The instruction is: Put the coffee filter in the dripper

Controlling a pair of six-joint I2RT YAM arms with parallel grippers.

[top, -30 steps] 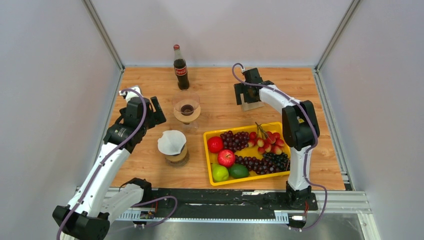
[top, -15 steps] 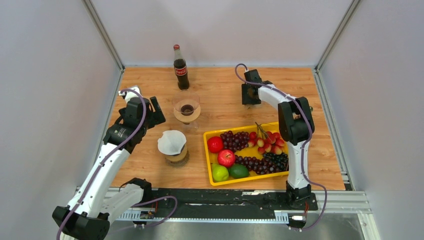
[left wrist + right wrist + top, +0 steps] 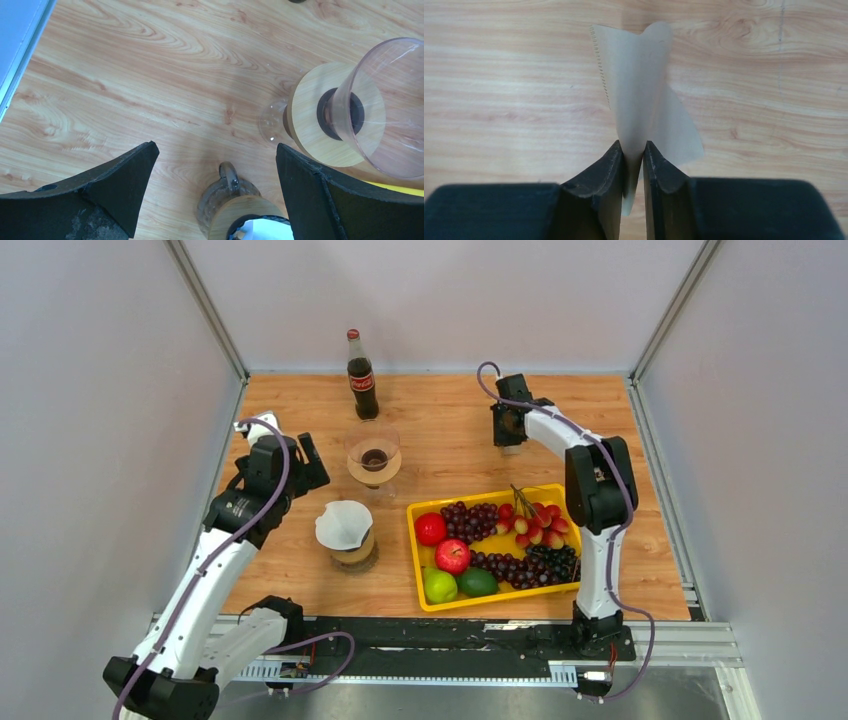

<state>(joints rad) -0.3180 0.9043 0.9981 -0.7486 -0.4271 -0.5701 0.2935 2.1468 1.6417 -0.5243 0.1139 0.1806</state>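
the right gripper (image 3: 634,150) is pinching the coffee filter (image 3: 639,85) in the lower middle of the right wrist view. its two dark fingers (image 3: 611,170) are standing nearly together, with only the thin beige paper between them. the filter is rising from the grip toward the top of the frame, folded along its length, with a serrated edge on its left side. one flap is spreading to the lower right over the wooden table (image 3: 499,75). whether the paper is touching the wood cannot be told.

in the overhead view this gripper is sitting right of centre in the upper part of the tabletop. it is well apart from the empty glass dripper (image 3: 373,455), which is standing left of centre on its wooden collar, just below the cola bottle (image 3: 361,362).

the left gripper (image 3: 216,149) is gaping wide and holding nothing, with bare wood showing between its fingertips. in its wrist view the empty glass dripper is filling the right edge. a second dripper (image 3: 235,210), with white paper in it, is peeking in at the bottom centre. a yellow tray (image 3: 413,540) of apples, limes and grapes is lying in the lower right of the overhead view.
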